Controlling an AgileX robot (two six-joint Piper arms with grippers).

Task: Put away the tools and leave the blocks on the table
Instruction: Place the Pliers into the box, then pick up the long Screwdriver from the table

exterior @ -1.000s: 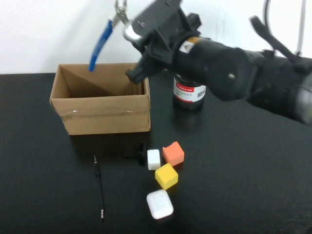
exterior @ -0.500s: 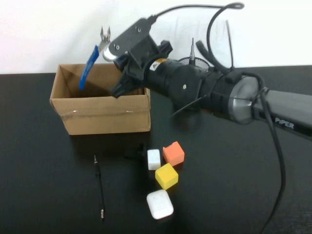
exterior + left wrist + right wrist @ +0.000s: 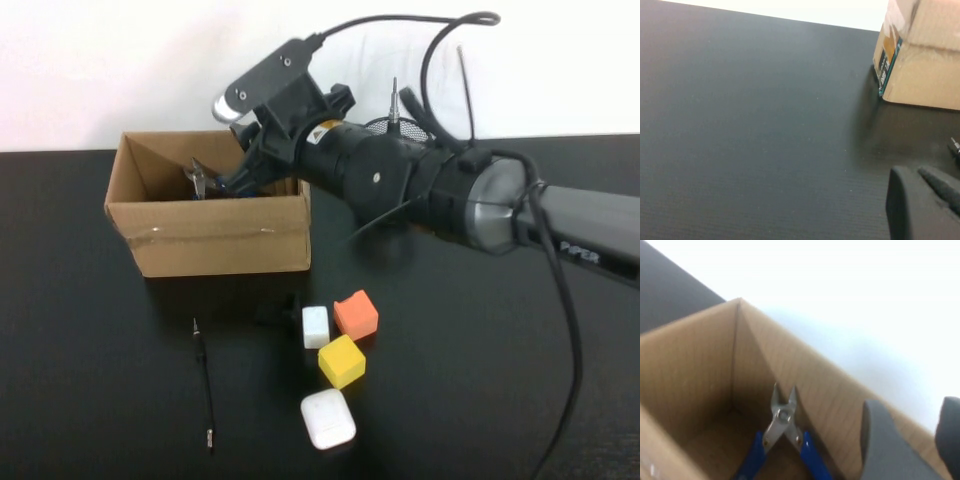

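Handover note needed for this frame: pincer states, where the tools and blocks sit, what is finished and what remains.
Right pincer: open, empty, poised over the cardboard box.
Left pincer: low over the table beside the box, parked; shut.
Cutting pliers: inside the box, leaning in a corner, released.
Thin driver: flat on the table in front of the box.
Thick screwdriver: standing in the black mesh cup, partly hidden behind the right arm.
Orange block and yellow block: on the table, beside the white block.
Done: pliers stowed. Left: thin driver; blocks stay.
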